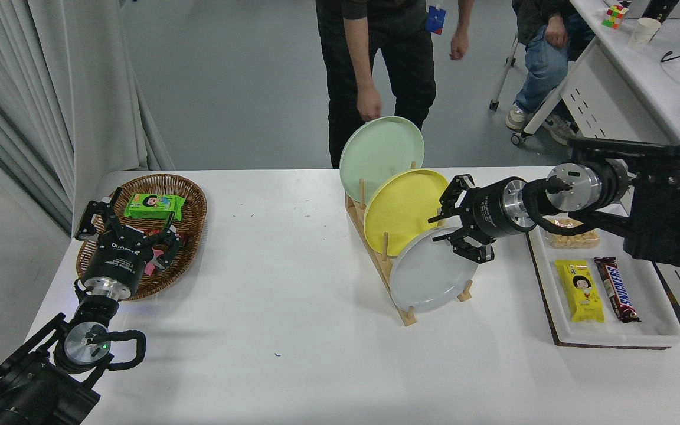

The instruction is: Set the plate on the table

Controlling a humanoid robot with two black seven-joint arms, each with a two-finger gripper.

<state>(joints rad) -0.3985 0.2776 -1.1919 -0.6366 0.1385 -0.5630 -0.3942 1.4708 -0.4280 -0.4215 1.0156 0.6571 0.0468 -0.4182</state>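
Plate: the light grey plate [431,277] is on edge in the nearest slot of the wooden rack [384,268], leaning back toward the yellow plate [402,209], with the pale green plate [380,150] at the far end.
Right end effector: the right end effector [457,231] comes in from the right and sits at the grey plate's upper right rim, fingers closing around the edge, nothing clamped as far as I can judge.
Left end effector: the left end effector [130,227] is parked at the far left over the wicker basket [189,200]; whether it is open or closed I cannot tell.
Bench: the white bench [281,307] has bare surface to the near left of the rack.
Snack tray: the tray [611,336] lies on the right, just beside the working arm.
Done: the approach, by the look of it.
Left: close on the rim, lift the plate out of its slot, carry it over and lay it flat on the bench.
Progress: early, the plate not yet out of the rack.
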